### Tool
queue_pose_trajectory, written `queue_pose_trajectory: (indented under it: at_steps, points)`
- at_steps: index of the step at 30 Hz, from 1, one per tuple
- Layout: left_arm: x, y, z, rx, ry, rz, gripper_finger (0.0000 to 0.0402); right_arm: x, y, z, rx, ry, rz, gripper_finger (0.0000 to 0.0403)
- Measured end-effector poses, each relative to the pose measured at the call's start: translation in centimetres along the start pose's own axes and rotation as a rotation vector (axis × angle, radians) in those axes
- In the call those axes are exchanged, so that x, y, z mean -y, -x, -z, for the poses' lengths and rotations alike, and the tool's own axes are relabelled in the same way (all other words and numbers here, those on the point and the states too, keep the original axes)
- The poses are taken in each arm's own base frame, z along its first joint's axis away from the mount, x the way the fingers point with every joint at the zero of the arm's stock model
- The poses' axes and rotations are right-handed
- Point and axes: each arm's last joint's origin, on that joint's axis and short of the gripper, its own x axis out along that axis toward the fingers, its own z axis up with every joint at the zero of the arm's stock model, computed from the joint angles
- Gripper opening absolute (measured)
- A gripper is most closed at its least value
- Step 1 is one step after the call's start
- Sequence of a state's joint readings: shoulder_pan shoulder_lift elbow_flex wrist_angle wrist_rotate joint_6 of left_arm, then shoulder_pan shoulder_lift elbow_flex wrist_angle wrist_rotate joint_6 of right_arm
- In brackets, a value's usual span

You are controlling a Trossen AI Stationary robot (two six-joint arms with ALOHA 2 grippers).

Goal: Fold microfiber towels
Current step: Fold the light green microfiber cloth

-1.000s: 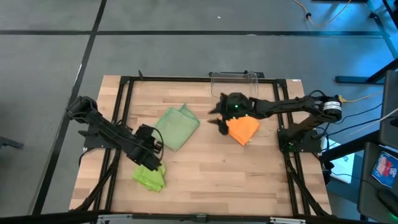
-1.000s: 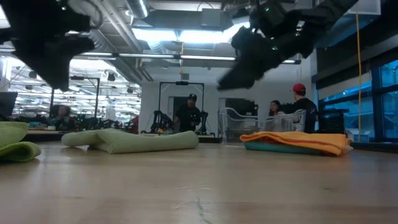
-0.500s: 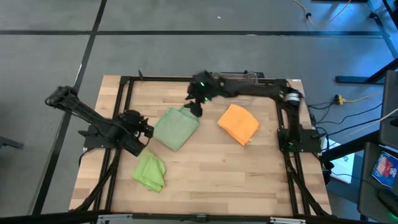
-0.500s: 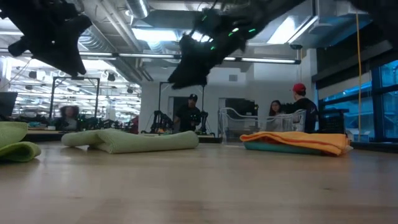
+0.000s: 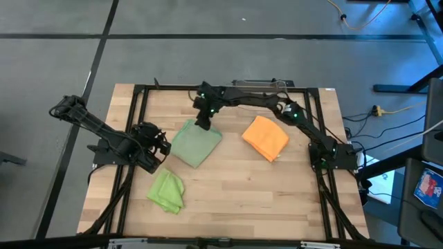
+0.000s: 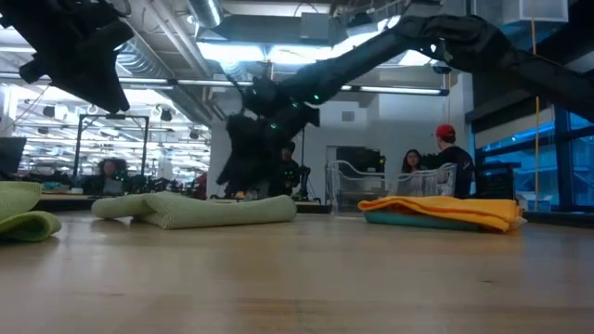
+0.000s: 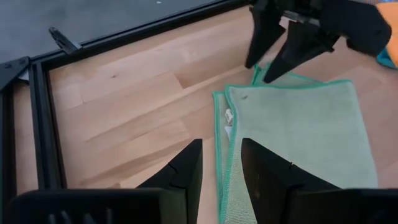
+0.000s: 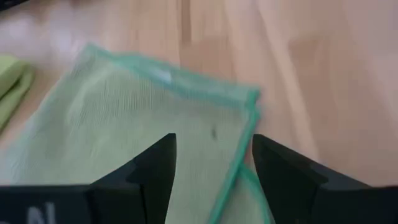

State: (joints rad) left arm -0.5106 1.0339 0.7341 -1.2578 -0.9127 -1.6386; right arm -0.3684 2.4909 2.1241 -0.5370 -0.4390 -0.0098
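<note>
The lime green towel [image 5: 167,191] lies bunched near the worktop's [image 5: 228,200] front left corner. Behind it, by the left edge, the left gripper [image 5: 158,144] hovers with its fingers [image 7: 186,171] slightly parted, holding nothing. The sage green towel [image 5: 194,142], folded, lies left of centre. The orange towel [image 5: 266,137] lies folded toward the right edge, a teal layer [image 6: 418,221] showing beneath it. Farthest back, the right gripper [image 5: 203,122] hangs over the sage towel's rear corner, fingers [image 8: 152,165] spread, empty. A clear bin [image 6: 371,186] stands at the back edge.

high: overhead, downward | low: tabletop, level | wrists: close | shared: sage towel [image 5: 195,143]
</note>
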Motion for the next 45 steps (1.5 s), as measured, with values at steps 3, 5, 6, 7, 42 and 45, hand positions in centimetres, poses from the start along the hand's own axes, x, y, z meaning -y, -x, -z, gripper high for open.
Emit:
queue_pose_trajectory:
  at_steps: [3, 5, 6, 7, 42, 45]
  points:
    - [0.0, 0.0, 0.0, -0.013, -0.001, -0.001, 0.0103, -0.6, -0.1, -0.8, 0.026, 0.039, 0.065, 0.0213]
    - [0.0, 0.0, 0.1, -0.025, -0.001, -0.002, 0.0103, -0.3, -0.5, -0.6, 0.02, 0.038, 0.065, 0.0213]
    - [0.0, 0.0, 0.1, -0.03, -0.001, -0.002, 0.0103, -0.2, -0.7, -0.5, 0.014, 0.035, 0.066, 0.0213]
    - [0.0, 0.0, 0.1, -0.035, -0.002, -0.003, 0.0103, -0.1, -0.9, -0.4, 0.013, 0.034, 0.073, 0.0213]
    - [-0.1, 0.0, 0.1, -0.035, -0.007, -0.007, 0.0103, -0.6, -4.4, 0.9, 0.025, 0.02, 0.159, 0.0067]
    - [-0.1, 0.0, 0.1, -0.035, -0.007, -0.007, 0.0103, -0.5, -4.3, 0.9, 0.025, 0.019, 0.161, 0.0014]
